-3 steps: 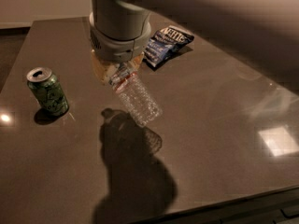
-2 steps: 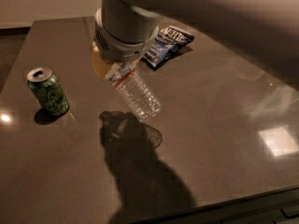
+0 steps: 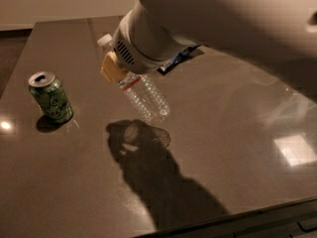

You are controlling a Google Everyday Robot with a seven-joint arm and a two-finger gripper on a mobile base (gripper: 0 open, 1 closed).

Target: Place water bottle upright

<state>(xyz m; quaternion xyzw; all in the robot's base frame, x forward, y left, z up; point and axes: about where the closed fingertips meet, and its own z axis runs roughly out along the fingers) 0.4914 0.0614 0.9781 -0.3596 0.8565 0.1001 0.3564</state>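
Note:
The water bottle (image 3: 144,97) is clear crinkled plastic with a white cap (image 3: 104,40) and a red-and-white band around its middle. It hangs tilted above the dark table (image 3: 223,148), cap up and to the left, base down and to the right. My gripper (image 3: 113,67) is shut on the water bottle's body, below the neck, its yellowish fingers (image 3: 112,69) on the near side. The bottle's shadow lies on the table just below it. The arm's white wrist covers part of the bottle's upper body.
A green soda can (image 3: 51,97) stands upright at the left of the table. A blue snack bag (image 3: 179,59) lies behind the arm, mostly hidden. The table's front edge runs along the bottom right.
The arm has swung to the right and fills more of the view. The bottle has stayed in the grip, still tilted, with its cap now showing at the left of the wrist.

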